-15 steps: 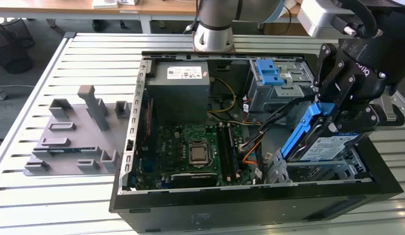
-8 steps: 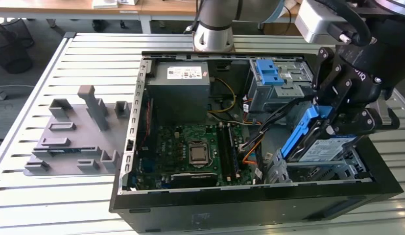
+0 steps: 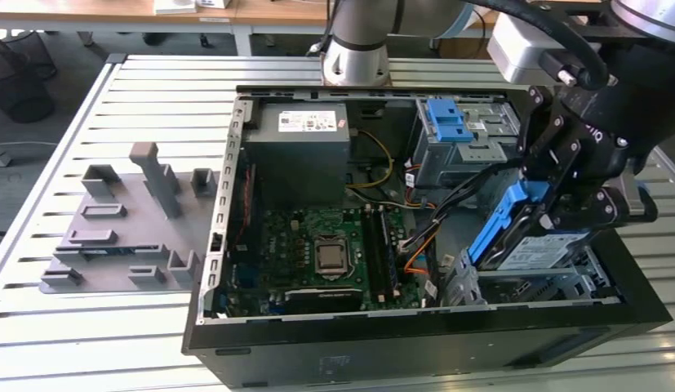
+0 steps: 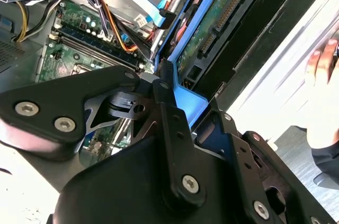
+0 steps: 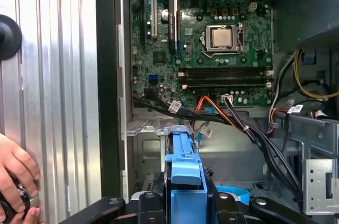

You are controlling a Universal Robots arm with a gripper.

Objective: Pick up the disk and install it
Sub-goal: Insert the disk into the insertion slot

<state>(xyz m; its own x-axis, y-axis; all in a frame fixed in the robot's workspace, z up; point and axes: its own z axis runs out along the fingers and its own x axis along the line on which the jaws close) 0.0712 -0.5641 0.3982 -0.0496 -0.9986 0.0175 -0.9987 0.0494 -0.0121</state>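
The disk point(image 3: 536, 251), silver with a white-and-blue label and blue rails, hangs tilted over the grey metal drive bay point(image 3: 582, 282) at the front corner of the open computer case, on the exterior view's right. My black gripper point(image 3: 561, 214) is shut on it from above. In the second wrist view the disk's green circuit-board underside point(image 4: 222, 17) shows past the gripper point(image 4: 177, 99). In the first wrist view the disk's blue rail point(image 5: 184, 163) stands edge-on between the gripper's point(image 5: 185, 203) black fingers point(image 5: 151, 203), above the bay.
The case holds a motherboard point(image 3: 326, 245), a grey power-supply box point(image 3: 304, 135), a blue latch piece on a grey cage point(image 3: 457, 131) and loose cables point(image 5: 249, 134) beside the bay. A grey fixture plate point(image 3: 131, 220) lies on the slatted table. A person's hand point(image 5: 16, 171) is just outside the case wall.
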